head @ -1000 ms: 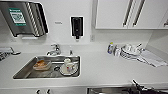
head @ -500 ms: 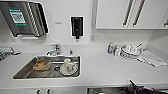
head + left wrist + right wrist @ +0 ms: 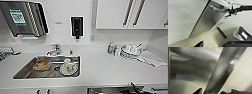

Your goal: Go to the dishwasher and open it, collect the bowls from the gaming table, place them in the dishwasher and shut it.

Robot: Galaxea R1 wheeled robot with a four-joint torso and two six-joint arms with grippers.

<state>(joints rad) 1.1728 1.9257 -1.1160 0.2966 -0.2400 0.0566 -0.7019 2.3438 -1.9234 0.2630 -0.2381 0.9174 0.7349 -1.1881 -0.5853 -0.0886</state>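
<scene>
Opening the dishwasher [image 3: 209, 20]: the step judged to be in hand, with the unit's brushed steel front seen below the white counter [image 3: 105, 70] in the left wrist view.
Bar handle [image 3: 217, 9]: runs along the door's top edge; the right arm reaches it in the left wrist view, and in the right wrist view the same bar [image 3: 224, 69] crosses close to the camera.
Right gripper [image 3: 227, 11]: at the handle's end, but whether its fingers are parted or closed round the bar cannot be told (dark tips frame the bar without showing contact).
Left gripper [image 3: 199, 44]: a dark tip low near the floor, well apart from the door; its state cannot be told either.
Door gap: a dark strip shows at the counter's front edge in the head view, suggesting the door is slightly ajar.
Advice: pull outward and then down along the door's arc, keeping the wrist square to the bar so it does not slip off the end.
Surroundings: a sink [image 3: 25, 72] with dishes lies left of the unit.
</scene>
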